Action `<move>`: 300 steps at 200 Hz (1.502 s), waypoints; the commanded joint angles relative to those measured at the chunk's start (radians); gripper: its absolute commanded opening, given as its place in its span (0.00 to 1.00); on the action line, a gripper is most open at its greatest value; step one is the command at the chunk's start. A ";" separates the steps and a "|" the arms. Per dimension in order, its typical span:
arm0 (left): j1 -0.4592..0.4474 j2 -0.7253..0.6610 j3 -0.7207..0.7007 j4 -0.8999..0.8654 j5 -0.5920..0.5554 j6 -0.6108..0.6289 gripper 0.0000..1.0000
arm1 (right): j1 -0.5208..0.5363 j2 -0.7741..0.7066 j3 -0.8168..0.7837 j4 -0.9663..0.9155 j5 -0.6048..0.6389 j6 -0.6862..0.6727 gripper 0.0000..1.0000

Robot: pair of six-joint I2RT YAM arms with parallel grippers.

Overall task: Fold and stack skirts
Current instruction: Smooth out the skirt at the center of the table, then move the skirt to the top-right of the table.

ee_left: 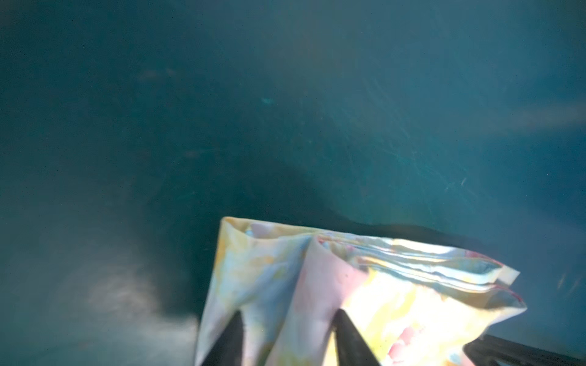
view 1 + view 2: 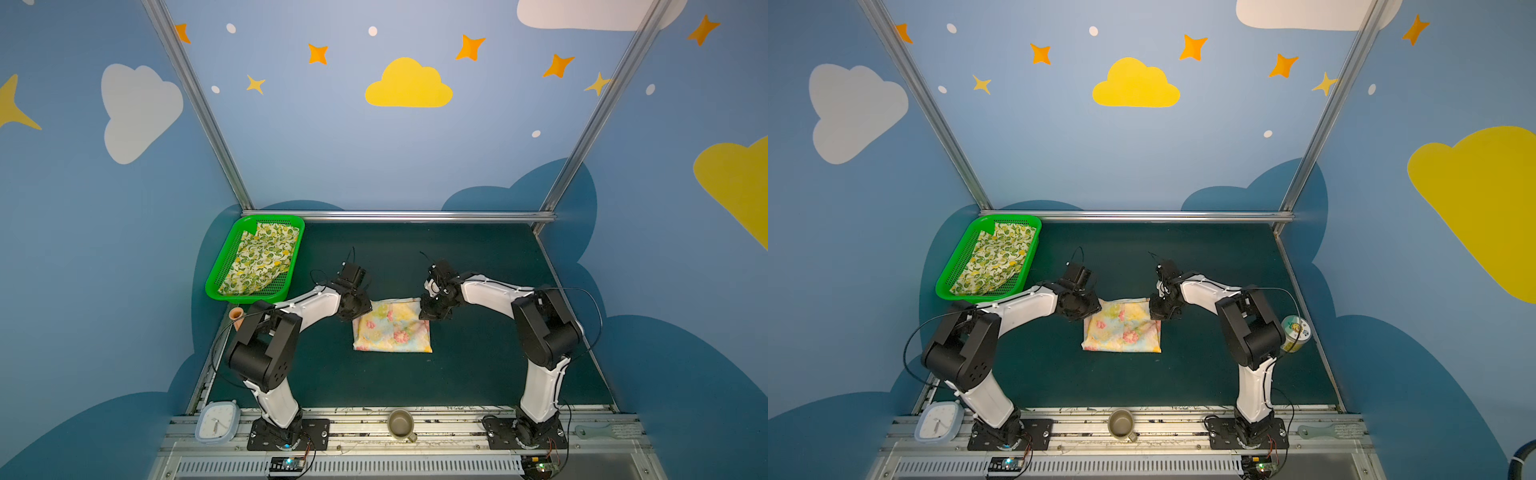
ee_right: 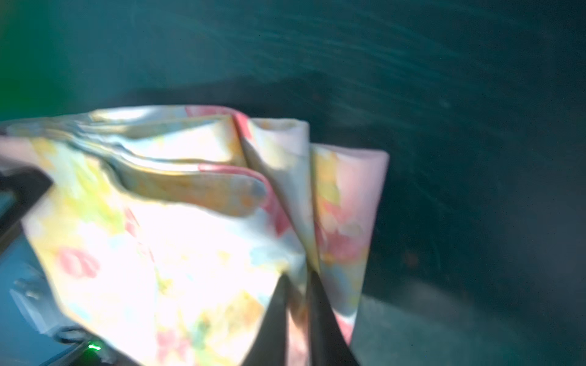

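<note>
A smooth green surface covers the desk [image 2: 478, 266], and both arms are bent over its middle. The left arm [image 2: 299, 305] and the right arm [image 2: 494, 291] rise from bases on the near metal rail, elbows pushed outward, forearms angling in toward each other, wrists tipped down. Each comes down on a far corner of the flowered skirt [image 2: 392, 328], which lies folded into a rough rectangle at the centre of the desk in both top views. From the left wrist camera, the left pincer [image 1: 291, 336] stands wide, its dark fingers [image 1: 234, 336] spread with a ridge of bunched cloth rising between them. Over on the right, the right pincer [image 3: 299, 304] is narrow, fingers [image 3: 279, 310] nearly together with a fold of the skirt in the slit; the picture is too blurred to say whether it grips. The lemon skirt [image 2: 259, 259] sits crumpled in the green basket [image 2: 214, 286] at the far left corner, well apart from the arms. Along the near rail sit a pale blue clock [image 2: 217, 420] and a cup [image 2: 401, 424]; a printed tin [image 2: 1295, 332] stands behind the right arm. Blue walls painted with clouds and orange stars close in the desk.
</note>
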 commanded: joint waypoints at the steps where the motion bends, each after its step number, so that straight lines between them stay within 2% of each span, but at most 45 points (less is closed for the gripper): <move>1: 0.007 -0.109 -0.023 -0.050 -0.048 0.010 0.59 | -0.012 -0.095 -0.007 -0.051 -0.004 -0.009 0.41; 33: -0.031 -0.223 -0.048 -0.072 -0.057 0.015 0.59 | -0.025 -0.158 -0.019 -0.087 -0.039 -0.037 0.53; 64: -0.143 -0.269 -0.019 -0.075 -0.060 0.035 0.58 | -0.031 -0.167 -0.089 -0.056 -0.085 -0.025 0.59; 91: -0.227 -0.207 0.020 -0.036 -0.009 0.040 0.57 | -0.031 -0.153 -0.158 0.029 -0.116 0.004 0.61; 141: -0.299 -0.012 0.113 0.000 0.055 0.026 0.54 | -0.030 -0.146 -0.225 0.132 -0.145 0.042 0.62; 200: -0.304 0.112 0.136 0.005 0.083 -0.009 0.51 | -0.030 -0.104 -0.235 0.170 -0.131 0.059 0.55; 249: -0.304 0.162 0.127 0.010 0.092 -0.031 0.49 | -0.030 -0.058 -0.251 0.182 -0.120 0.068 0.47; 300: -0.306 0.184 0.113 0.022 0.082 -0.049 0.49 | -0.030 -0.024 -0.265 0.220 -0.131 0.077 0.45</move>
